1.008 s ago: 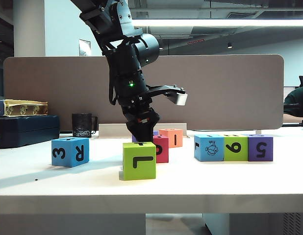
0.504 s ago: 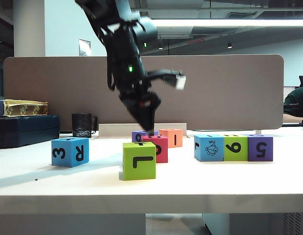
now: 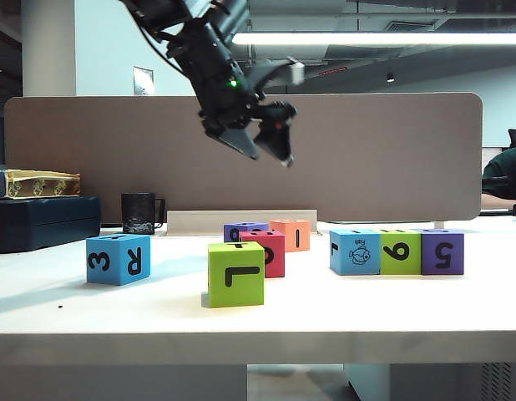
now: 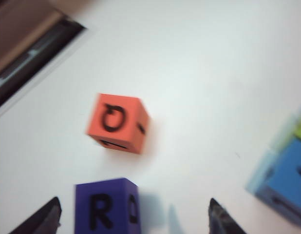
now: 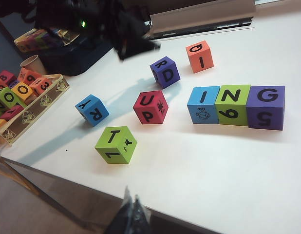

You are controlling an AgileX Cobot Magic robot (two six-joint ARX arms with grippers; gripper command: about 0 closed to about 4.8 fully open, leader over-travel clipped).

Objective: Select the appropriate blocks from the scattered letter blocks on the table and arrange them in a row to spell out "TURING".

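Note:
Letter blocks lie scattered on the white table (image 3: 392,309). A green T block (image 5: 116,145) is nearest the front, with a magenta U block (image 5: 151,107), a blue R block (image 5: 92,109), a purple R block (image 5: 165,71) and an orange block (image 5: 199,56) around it. Blue I (image 5: 203,105), green N (image 5: 233,105) and purple G (image 5: 265,107) stand touching in a row. My left gripper (image 3: 266,138) hangs open and empty high above the purple R block (image 4: 107,205) and the orange block (image 4: 119,123). My right gripper (image 5: 131,209) is shut over the table's front edge.
A black mug (image 3: 139,213) and a dark case (image 3: 45,221) stand at the back left before the grey-brown divider (image 3: 392,159). A wooden tray (image 5: 45,100) with several spare blocks and a paper cup (image 5: 33,63) sit beside the table's left end.
My left gripper rose from just behind the green block to well above the blocks, swinging its open jaws toward the right. No block moved.

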